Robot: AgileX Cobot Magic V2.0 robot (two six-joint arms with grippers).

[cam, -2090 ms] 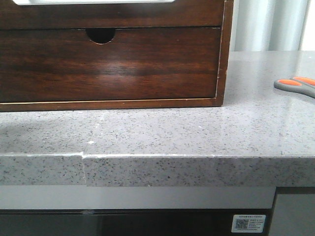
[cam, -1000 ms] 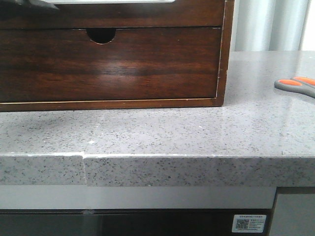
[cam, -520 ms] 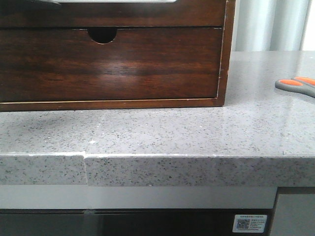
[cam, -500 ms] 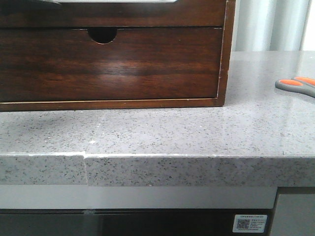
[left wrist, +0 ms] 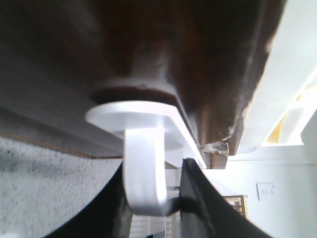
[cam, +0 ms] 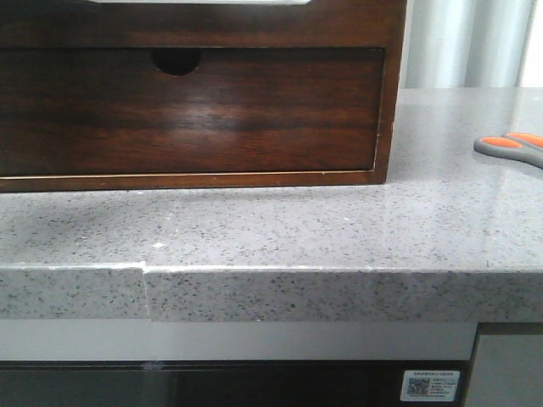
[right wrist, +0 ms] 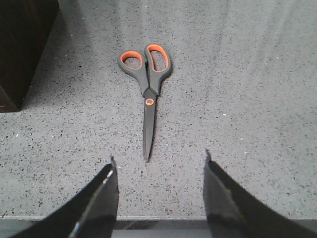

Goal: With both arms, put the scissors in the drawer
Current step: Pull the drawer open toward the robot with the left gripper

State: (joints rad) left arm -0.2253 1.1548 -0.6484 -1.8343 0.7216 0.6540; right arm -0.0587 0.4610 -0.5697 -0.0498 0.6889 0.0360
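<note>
The scissors (right wrist: 147, 84) lie flat on the grey counter, grey handles with orange loops pointing away from my right gripper (right wrist: 159, 156), which is open and empty just short of the blade tip. In the front view their handles (cam: 512, 146) show at the far right edge. The dark brown drawer (cam: 212, 25) is at the top of the wooden cabinet, with its white lining (cam: 195, 2) just visible. My left gripper (left wrist: 153, 166) is shut on the drawer's white handle (left wrist: 143, 148), close under the brown drawer front (left wrist: 198, 59).
The lower drawer with a half-round notch (cam: 176, 61) sits below. The cabinet stands on the speckled grey counter (cam: 280, 229), whose front edge is close. The cabinet's corner (right wrist: 25, 44) shows left of the scissors.
The upper drawer front has slid out toward the camera and now overhangs and shades the lower drawer. The scissors and right gripper have not moved.
</note>
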